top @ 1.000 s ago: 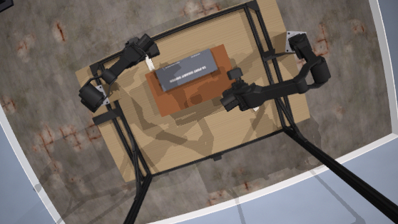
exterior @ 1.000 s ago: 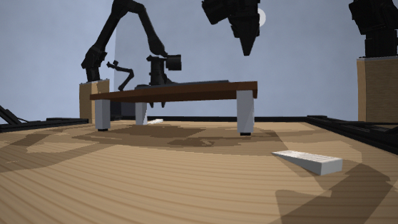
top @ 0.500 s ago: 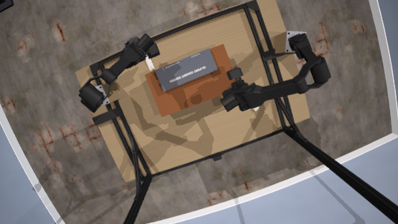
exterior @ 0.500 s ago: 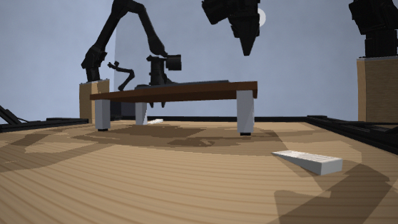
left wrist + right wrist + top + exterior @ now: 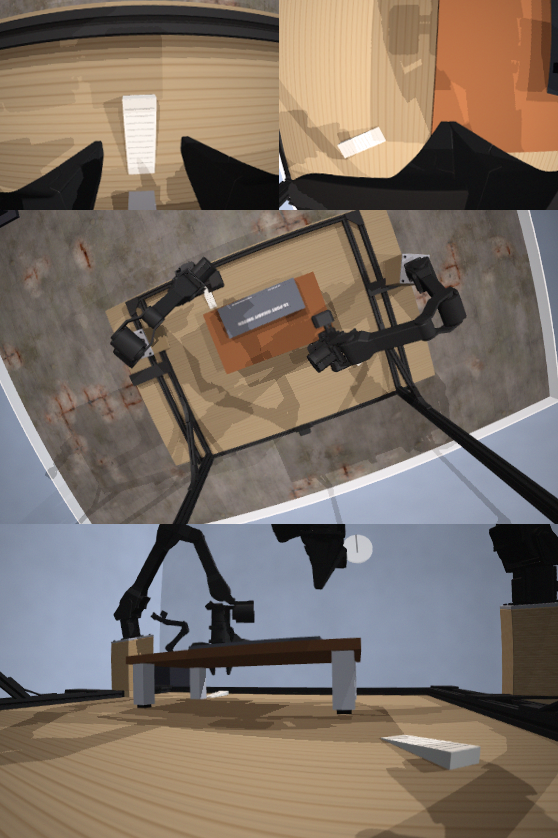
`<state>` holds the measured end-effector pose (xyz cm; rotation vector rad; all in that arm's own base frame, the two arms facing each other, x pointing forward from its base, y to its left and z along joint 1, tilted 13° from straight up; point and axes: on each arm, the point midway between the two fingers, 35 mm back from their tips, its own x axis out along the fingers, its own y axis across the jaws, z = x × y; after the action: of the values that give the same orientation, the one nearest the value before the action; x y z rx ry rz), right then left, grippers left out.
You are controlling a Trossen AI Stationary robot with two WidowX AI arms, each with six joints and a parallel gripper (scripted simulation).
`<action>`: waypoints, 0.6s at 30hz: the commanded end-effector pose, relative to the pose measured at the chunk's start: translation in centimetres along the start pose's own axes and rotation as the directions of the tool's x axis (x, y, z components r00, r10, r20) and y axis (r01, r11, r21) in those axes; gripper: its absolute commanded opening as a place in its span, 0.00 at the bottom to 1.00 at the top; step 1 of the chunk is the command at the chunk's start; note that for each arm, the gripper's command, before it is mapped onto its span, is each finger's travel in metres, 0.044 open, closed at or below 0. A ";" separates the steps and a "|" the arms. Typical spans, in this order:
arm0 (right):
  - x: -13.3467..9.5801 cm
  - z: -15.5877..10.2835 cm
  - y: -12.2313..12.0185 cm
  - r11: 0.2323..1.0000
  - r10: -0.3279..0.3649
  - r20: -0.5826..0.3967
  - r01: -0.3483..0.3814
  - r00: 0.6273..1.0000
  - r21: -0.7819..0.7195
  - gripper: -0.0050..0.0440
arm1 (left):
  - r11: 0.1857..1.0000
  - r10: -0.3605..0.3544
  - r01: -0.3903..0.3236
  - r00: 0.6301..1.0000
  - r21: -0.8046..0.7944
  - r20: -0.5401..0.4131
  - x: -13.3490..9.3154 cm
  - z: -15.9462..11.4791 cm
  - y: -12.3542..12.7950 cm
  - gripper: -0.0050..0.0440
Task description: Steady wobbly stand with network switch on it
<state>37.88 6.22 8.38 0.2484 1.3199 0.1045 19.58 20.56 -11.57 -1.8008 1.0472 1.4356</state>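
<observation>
Wedge (image 5: pixel 210 298) (image 5: pixel 218 694) (image 5: pixel 139 136) is framed by the parted left gripper (image 5: pixel 207 279) (image 5: pixel 220 671) (image 5: pixel 141 145), seemingly for grasping; the right gripper (image 5: pixel 316 356) (image 5: pixel 318 587) (image 5: pixel 447 128) is clenched, empty.

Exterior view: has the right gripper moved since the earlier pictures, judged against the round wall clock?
Yes: the right gripper has shifted left and upward in the exterior view, relative to the wall clock.
</observation>
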 end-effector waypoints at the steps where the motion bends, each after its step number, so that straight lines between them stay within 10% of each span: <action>1: -3.1 4.4 1.4 0.998 0.030 0.189 -0.020 0.981 -0.054 0.10 | 1.000 0.000 0.000 1.000 0.000 0.000 0.0 0.0 0.0 0.59; 5: -6.8 8.4 2.8 0.994 0.067 0.372 -0.029 0.926 -0.107 0.10 | 1.000 0.000 0.000 1.000 0.000 0.000 0.0 0.0 0.0 0.59; 12: -7.5 8.7 3.0 0.993 0.078 0.393 -0.036 0.916 -0.111 0.10 | 1.000 0.000 0.000 1.000 0.000 0.000 0.0 0.0 0.0 0.59; 18: -13.8 13.1 5.0 0.984 0.132 0.608 -0.028 0.783 -0.177 0.10 | 1.000 0.000 0.000 1.000 0.000 0.000 0.0 0.0 0.0 0.59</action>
<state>46.13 6.50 21.08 0.1959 0.7755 0.1734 19.58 20.56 -11.57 -1.8008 1.0472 1.4356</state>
